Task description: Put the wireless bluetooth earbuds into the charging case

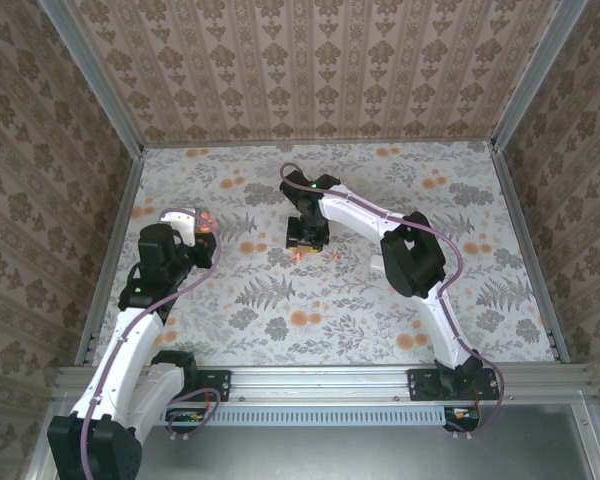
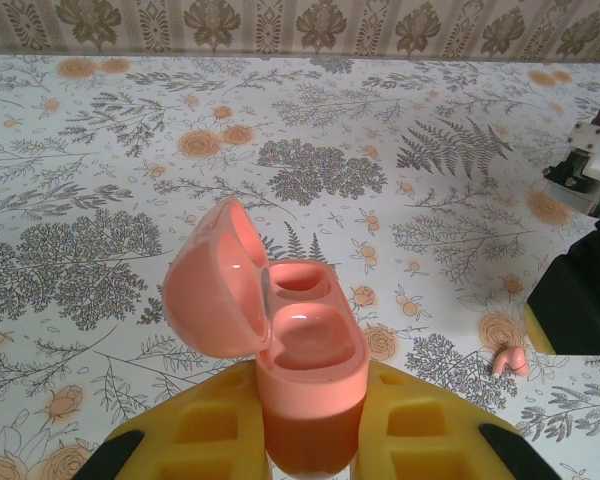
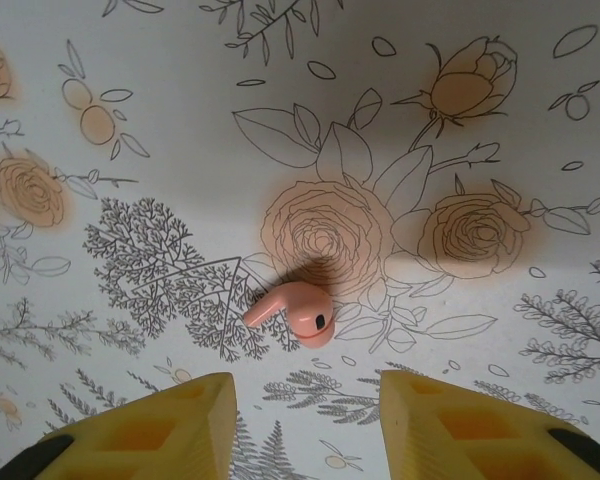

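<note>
Look, left gripper (image 2: 310,445) clamped tight on the open-lidded charging case (image 2: 308,350); right gripper (image 3: 307,425) spread apart, empty, above one earbud (image 3: 298,313) on the table (image 3: 130,120)

Nothing readable is showing: no lettering, brand, number or sign is standing out on the charging case (image 2: 315,370), on the flower-patterned table (image 2: 100,150) or on the papered walls (image 1: 310,70).
</note>
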Controlling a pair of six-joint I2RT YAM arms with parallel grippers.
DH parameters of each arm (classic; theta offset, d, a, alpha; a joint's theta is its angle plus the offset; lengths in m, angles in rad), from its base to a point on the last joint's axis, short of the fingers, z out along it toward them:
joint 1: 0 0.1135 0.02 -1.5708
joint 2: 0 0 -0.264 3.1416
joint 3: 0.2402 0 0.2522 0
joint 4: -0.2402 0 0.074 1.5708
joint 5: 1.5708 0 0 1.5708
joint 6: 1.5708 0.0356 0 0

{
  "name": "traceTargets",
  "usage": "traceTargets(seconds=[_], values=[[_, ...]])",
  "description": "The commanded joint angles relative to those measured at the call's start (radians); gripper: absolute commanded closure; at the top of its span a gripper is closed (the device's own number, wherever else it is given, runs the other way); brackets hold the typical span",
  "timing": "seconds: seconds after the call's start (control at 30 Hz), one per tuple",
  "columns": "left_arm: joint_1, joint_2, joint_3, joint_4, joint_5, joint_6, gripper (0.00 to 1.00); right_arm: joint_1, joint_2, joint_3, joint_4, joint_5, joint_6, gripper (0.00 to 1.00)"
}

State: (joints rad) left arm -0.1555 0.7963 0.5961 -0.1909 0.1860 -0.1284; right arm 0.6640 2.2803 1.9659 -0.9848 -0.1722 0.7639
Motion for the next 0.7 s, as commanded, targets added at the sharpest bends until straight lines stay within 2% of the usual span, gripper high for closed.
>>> traceTargets(seconds=[0.0, 0.67], values=[[0.005, -0.011, 0.024, 0.018, 0.01, -0.008, 0.92, 0.006, 0.037, -0.009, 0.022, -0.03, 0.068, 0.58], [0.005, -0.011, 0.027, 0.01, 0.004, -0.004, 0.92, 0.02, 0.122, 0.054, 0.005, -0.033, 0.031, 0.69]])
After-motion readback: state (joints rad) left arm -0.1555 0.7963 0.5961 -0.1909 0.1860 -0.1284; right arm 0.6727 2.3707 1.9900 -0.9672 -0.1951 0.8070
